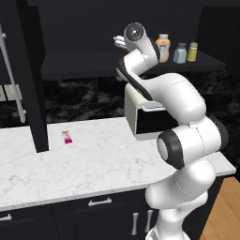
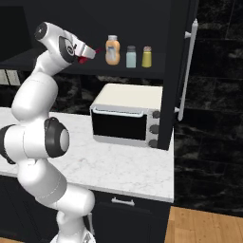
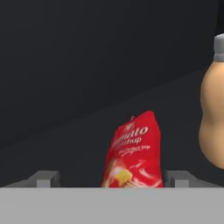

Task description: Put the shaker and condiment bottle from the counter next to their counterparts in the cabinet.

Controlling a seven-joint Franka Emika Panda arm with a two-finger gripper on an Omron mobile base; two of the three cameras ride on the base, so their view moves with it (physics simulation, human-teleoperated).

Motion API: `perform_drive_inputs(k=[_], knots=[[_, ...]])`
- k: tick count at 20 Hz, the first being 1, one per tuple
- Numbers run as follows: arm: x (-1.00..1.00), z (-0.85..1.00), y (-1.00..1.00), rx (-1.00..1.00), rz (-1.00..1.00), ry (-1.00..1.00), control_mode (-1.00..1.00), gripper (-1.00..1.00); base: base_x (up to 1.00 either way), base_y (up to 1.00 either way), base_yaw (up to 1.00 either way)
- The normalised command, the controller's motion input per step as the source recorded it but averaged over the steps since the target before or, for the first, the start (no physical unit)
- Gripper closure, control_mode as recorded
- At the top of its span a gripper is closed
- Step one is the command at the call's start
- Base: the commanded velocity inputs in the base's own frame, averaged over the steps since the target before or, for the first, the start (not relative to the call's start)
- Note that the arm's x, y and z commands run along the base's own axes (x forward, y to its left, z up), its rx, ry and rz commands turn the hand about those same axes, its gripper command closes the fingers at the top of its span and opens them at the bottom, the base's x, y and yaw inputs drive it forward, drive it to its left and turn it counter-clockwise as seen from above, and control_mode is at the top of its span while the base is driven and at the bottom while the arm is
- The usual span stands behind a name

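- Up at the black cabinet (image 2: 156,28) now, and the end effector (image 3: 114,179) is level with its dark, flat shelf board (image 2: 128,71).
- The condiment bottle (image 3: 133,151) sits right between the two grey fingertips (image 3: 46,178): glossy red, soft-sided like a pouch, white lettering, a yellowish mark low down.
- Its long axis runs upright in the hand view, top tilted a touch to the right.
- The fingertips stand wide apart, with a gap on each side of the red body, so the jaws look open; whether the bottle rests on the shelf I cannot tell.
- Just beside it on the right is the orange bottle (image 2: 112,51), rounded and bulging, smooth, with a pale cap.
- Further toward the right end of the shelf stands the shaker (image 2: 131,57), pale grey-blue, tapering, darker cap, upright.
- Next to it is the yellow-green shaker (image 2: 147,57), slim, grey-topped, upright.
- Below, the desk (image 1: 103,164) is white marble-look with grey veins.
- A pink-and-white packet (image 1: 67,137) lies near the desk's back edge.
- A cream-white oven box (image 2: 127,116) with a dark glass door sits toward the right end.
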Motion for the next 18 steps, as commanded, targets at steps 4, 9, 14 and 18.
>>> perform_drive_inputs(k=[4, 9, 14, 18], knots=[[0.00, 0.00, -0.05, 0.00, -0.03, 0.00, -1.00, -1.00, 0.00, 0.00, 0.00], [-0.01, 0.26, -0.08, 0.00, -0.02, -0.01, -1.00, -1.00, 0.00, 0.00, 0.00], [-0.13, 0.36, -0.05, 0.00, 0.00, -0.03, -1.00, -1.00, 0.00, 0.00, 0.00], [-0.44, 0.02, 0.04, 0.01, 0.00, 0.00, -1.00, -1.00, 0.00, 0.00, 0.00]])
